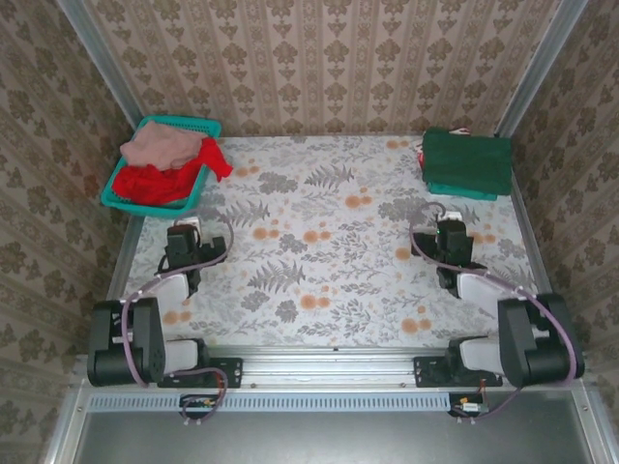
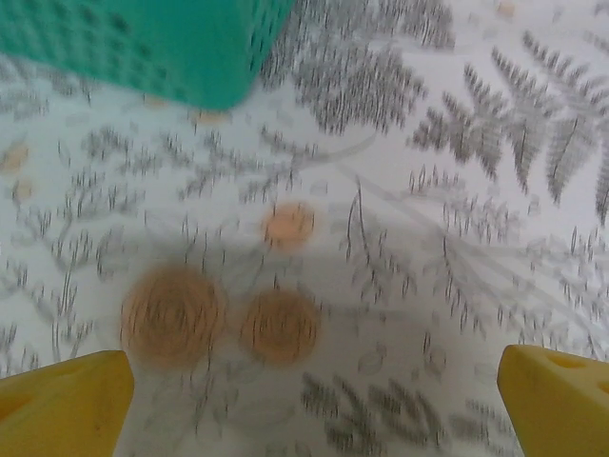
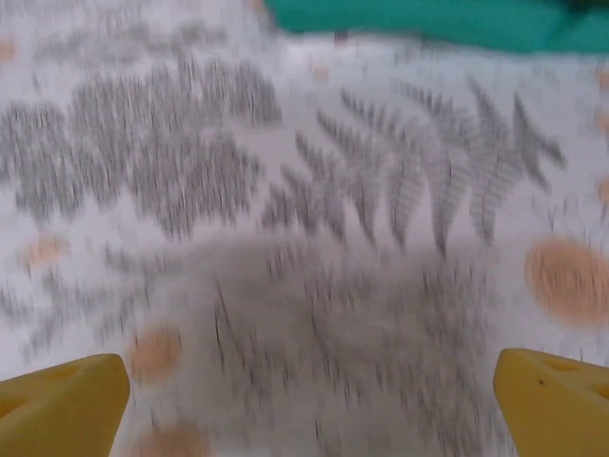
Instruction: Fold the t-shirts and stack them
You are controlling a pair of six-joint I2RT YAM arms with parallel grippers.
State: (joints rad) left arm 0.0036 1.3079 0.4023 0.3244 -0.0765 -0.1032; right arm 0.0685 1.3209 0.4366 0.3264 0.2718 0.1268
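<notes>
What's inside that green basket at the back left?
The basket holds a crumpled pink t-shirt lying on a red t-shirt, whose edge spills over the rim. Anything beneath them is covered, so I cannot tell.

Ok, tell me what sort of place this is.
Probably a robot test cell dressed up like a home laundry corner: patterned wallpaper on panels held by metal frame posts, a floral tablecloth, and a teal basket of loose t-shirts opposite a folded stack.
</notes>
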